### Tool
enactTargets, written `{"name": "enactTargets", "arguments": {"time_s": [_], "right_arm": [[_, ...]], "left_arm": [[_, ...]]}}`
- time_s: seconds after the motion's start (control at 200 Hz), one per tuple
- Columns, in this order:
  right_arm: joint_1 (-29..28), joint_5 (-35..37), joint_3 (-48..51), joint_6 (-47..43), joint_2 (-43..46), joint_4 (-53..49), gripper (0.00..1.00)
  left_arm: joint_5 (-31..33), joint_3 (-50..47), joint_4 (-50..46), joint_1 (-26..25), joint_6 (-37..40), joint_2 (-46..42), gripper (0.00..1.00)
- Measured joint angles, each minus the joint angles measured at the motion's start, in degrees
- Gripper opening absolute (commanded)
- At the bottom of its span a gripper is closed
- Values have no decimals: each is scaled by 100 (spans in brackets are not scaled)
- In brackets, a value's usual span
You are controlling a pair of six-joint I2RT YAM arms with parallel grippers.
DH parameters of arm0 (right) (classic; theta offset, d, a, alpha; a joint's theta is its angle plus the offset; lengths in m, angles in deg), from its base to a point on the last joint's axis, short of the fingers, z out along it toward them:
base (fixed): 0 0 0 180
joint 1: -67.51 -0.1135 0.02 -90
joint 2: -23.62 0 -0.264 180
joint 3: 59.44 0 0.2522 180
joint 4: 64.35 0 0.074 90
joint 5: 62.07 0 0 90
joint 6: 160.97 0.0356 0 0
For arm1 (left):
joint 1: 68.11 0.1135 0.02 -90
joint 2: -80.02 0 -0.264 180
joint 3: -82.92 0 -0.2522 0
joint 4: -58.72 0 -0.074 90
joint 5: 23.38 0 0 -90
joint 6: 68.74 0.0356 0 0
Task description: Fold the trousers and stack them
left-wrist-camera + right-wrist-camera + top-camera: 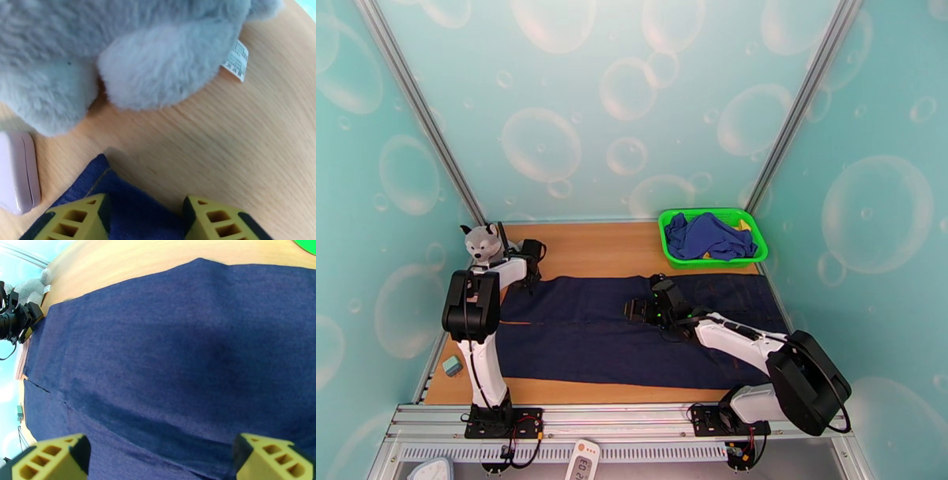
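The trousers (632, 316) lie flat and full length across the bench (592, 245), legs side by side and running left to right, with the near leg close to the arm bases.

Above their middle hangs the right claw (162, 461), spread to its widest and holding nothing. Its wrist view looks along smooth dark denim, with one soft ridge running across the cloth and the slit between the legs.

Farther back on the left, the left claw (144, 221) stands part open, its fingers either side of the far-left hem corner, a clear gap between them and no grip made.

Denim like this should be limp yet fairly heavy and not slippery. It will likely drag and sag, so I judge the stitched hem corners and the waistband the best holds.

The top view lays out the whole garment. The left wrist view adds the pale stitching at that corner, a lilac case (15, 169) beside it and the plush toy (118, 59) just beyond.

At the far right, a green basket (665, 230) holds a brighter blue garment (709, 235).
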Motion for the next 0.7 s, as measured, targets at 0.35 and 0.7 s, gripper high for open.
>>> {"name": "enactTargets", "arguments": {"time_s": [0.35, 0.7], "right_arm": [[0, 7, 44, 0, 184, -9, 99], [356, -57, 304, 22, 756, -31, 99]], "left_arm": [[-518, -741, 509, -31, -208, -546, 0], [-483, -879, 310, -166, -160, -1840, 0]]}}
